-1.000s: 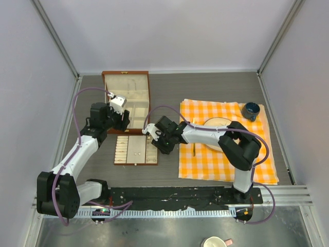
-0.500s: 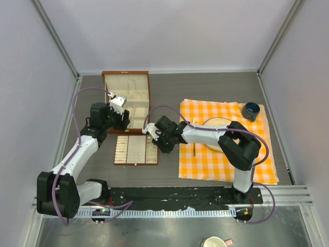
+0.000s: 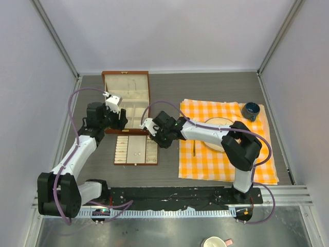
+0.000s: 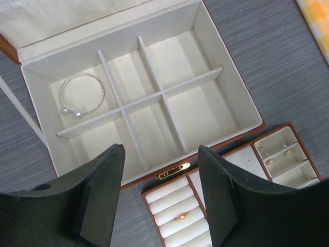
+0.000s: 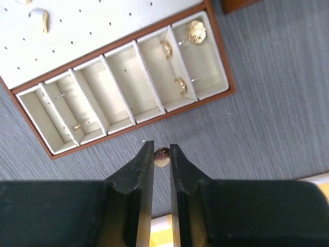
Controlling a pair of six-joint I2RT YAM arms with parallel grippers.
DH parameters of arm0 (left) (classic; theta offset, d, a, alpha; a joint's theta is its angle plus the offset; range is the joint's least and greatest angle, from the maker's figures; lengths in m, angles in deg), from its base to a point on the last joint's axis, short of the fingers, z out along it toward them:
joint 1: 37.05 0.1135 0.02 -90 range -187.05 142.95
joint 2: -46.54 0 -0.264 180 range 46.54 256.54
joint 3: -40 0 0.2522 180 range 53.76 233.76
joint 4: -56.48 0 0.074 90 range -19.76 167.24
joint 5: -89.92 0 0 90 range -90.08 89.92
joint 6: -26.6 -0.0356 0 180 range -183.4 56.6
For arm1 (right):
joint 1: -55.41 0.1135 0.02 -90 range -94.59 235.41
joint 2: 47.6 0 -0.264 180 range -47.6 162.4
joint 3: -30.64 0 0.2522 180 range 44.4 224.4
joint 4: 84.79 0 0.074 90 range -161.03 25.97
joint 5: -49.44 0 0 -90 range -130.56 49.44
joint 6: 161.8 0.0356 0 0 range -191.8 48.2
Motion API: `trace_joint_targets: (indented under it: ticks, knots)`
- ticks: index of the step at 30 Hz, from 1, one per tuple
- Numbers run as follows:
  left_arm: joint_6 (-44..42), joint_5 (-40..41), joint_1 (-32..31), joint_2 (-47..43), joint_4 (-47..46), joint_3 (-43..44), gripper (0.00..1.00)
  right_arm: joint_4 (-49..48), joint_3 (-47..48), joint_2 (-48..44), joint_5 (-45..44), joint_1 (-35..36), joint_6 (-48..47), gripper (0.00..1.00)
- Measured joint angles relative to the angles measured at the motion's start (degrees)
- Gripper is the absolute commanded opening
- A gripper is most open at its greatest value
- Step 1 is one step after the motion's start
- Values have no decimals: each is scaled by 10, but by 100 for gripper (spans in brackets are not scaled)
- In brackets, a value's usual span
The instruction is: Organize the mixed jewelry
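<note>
Squarely between tips of right tool (image 5: 162,150): gold stud (image 5: 162,157), pinched.

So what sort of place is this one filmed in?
Most likely a robotics lab test cell, not a home: plain pale wall panels box in the table, a left arm and right arm are bolted to a black rail, and a jewelry box and checked cloth look staged.

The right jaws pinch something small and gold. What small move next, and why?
Probably carry the held stud over the tray, to the end compartment with the similar gold disc stud: the right jaws pinch it above grey table, short of the tray's rim.
</note>
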Motion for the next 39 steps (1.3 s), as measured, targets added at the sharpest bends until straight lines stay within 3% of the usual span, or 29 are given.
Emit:
trace_joint_targets:
  ticks: [9,17,26,39]
  knots:
    - [24,-27,40,0,0,0,73,23,53,-21,-10,0,-9,1]
    - [55,-70,115,0,-5,0,81,35,92,-23,-14,0,-16,1]
    - [76,-111,170,0,-6,0,86,33,129,-4,-14,0,-21,1]
    - [81,-132,198,-2,-9,0,88,29,145,56,-13,0,-21,1]
